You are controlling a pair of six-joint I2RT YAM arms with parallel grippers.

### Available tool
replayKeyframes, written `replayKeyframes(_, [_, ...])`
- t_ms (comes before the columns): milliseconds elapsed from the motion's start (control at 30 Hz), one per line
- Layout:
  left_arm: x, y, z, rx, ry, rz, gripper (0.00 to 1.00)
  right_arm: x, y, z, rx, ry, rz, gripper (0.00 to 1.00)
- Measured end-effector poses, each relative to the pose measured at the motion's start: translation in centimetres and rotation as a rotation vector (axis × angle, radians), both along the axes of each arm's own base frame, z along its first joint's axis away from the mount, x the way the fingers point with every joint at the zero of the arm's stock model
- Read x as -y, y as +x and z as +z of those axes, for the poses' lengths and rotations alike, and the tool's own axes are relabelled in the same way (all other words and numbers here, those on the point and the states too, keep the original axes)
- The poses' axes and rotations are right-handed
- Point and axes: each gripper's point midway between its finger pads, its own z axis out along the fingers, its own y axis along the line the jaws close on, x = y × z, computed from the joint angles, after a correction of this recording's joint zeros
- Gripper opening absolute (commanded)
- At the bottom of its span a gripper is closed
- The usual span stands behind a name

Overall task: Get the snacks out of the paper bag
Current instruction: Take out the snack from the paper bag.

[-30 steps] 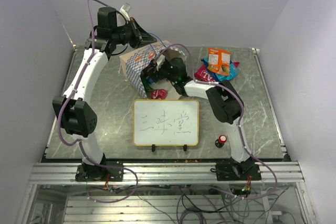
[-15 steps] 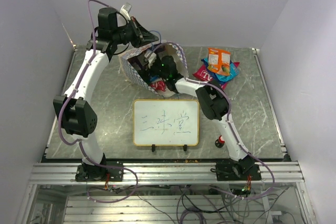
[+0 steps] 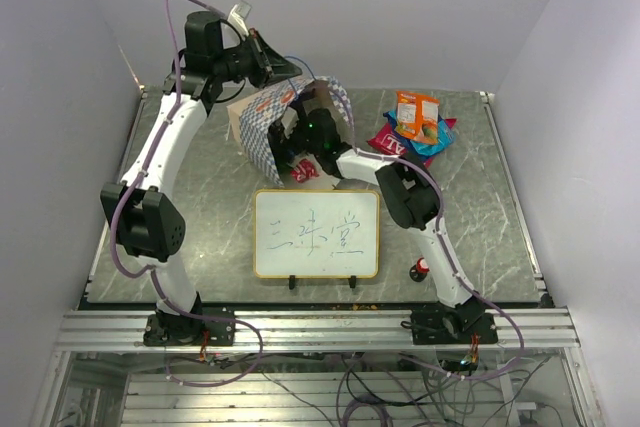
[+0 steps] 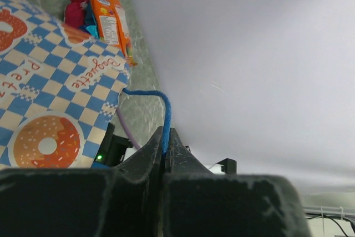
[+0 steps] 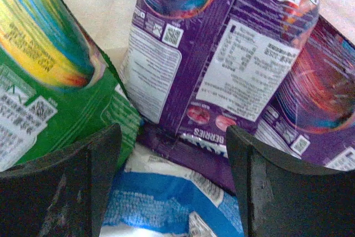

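The paper bag (image 3: pixel 262 125) lies tilted at the back of the table with its mouth toward the right arm. My left gripper (image 3: pixel 278 69) is shut on its blue cord handle (image 4: pixel 165 112) and holds it up; the checkered side (image 4: pixel 50 92) shows in the left wrist view. My right gripper (image 3: pixel 300 137) is open inside the bag's mouth. Between its fingers (image 5: pixel 61 187) lie a purple packet (image 5: pixel 222 65), a green packet (image 5: pixel 50 76) and a blue packet (image 5: pixel 166 198). Orange (image 3: pixel 417 112), red (image 3: pixel 388 144) and blue (image 3: pixel 442 133) packets lie outside at the back right. A red packet lies inside the bag's mouth.
A framed whiteboard (image 3: pixel 316 233) stands in front of the bag at mid table. A small red-capped black knob (image 3: pixel 421 268) sits at the front right by the right arm. The purple-white walls close in at the back and both sides.
My right gripper has gone deeper into the bag's mouth and its elbow has swung left. The bag's top edge has stayed about where it was with the left gripper's hold on the cord.
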Motion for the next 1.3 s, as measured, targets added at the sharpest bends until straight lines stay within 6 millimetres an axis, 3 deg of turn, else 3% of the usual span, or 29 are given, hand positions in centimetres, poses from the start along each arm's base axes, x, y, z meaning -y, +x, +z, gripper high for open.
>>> replayKeyframes(167, [-0.3, 0.2, -1.9, -0.045, 0.010, 0.008, 0.07, 1.5, -0.3, 0.4, -0.085, -0.025, -0.023, 0.78])
replayKeyframes(467, [-0.3, 0.3, -4.4, -0.120, 0.004, 0.015, 0.07, 1.9, -3.7, 3.2, -0.227, 0.047, 0.006, 0.78])
replayKeyframes(833, [-0.4, -0.5, -3.7, -0.106, -0.003, 0.014, 0.07, 1.4, -6.6, 2.6, -0.297, 0.051, 0.070, 0.78])
replayKeyframes(967, [-0.3, -0.6, -3.3, -0.112, -0.024, 0.010, 0.07, 0.3, -5.2, 3.3, -0.209, 0.090, 0.047, 0.79])
replayKeyframes(1300, [0.2, -0.9, -2.9, -0.130, -0.047, 0.000, 0.07, -2.1, 2.4, 4.2, 0.011, 0.206, -0.123, 0.86])
